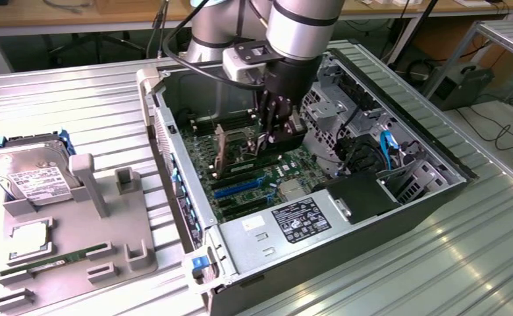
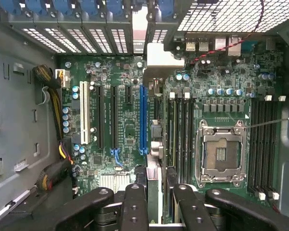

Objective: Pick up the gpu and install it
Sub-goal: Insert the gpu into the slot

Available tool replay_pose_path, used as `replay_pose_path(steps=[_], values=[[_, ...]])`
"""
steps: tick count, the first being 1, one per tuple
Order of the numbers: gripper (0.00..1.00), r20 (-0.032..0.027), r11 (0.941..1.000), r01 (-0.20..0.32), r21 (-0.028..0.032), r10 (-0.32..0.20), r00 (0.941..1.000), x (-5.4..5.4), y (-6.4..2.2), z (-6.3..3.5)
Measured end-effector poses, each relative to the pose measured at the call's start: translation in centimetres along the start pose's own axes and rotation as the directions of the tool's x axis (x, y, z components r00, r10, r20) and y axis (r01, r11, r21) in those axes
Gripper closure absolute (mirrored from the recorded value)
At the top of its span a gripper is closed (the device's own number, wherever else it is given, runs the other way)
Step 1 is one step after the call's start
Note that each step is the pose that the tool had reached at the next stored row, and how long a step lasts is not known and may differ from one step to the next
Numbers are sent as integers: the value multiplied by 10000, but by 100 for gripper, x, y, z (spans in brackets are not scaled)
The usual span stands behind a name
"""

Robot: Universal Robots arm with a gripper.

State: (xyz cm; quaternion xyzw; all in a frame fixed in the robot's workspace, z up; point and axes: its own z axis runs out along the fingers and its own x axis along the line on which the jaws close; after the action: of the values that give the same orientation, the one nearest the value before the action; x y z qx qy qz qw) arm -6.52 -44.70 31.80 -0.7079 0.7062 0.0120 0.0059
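Open computer case [image 1: 186, 164], fingers [image 2: 135, 202] gripping gpu [image 2: 153, 187]

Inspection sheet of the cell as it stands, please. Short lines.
Surface: ribbed metal table, carrying an open PC case.
Job's things: gpu seen edge-on over the motherboard, near the blue slot; not seated.
Clutter: grey fixture tray with hard drive, memory stick and a square chip.
End effector: inside the case, apparently closed on the gpu.
Cables: yellow-black bundle and blue cable in the case.
Surroundings: wooden bench behind; floor cables.
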Motion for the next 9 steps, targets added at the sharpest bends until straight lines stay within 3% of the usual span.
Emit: replay_pose_path(steps=[9], values=[[74,0,10000,34,-1,-34,10000,9,64,67]])
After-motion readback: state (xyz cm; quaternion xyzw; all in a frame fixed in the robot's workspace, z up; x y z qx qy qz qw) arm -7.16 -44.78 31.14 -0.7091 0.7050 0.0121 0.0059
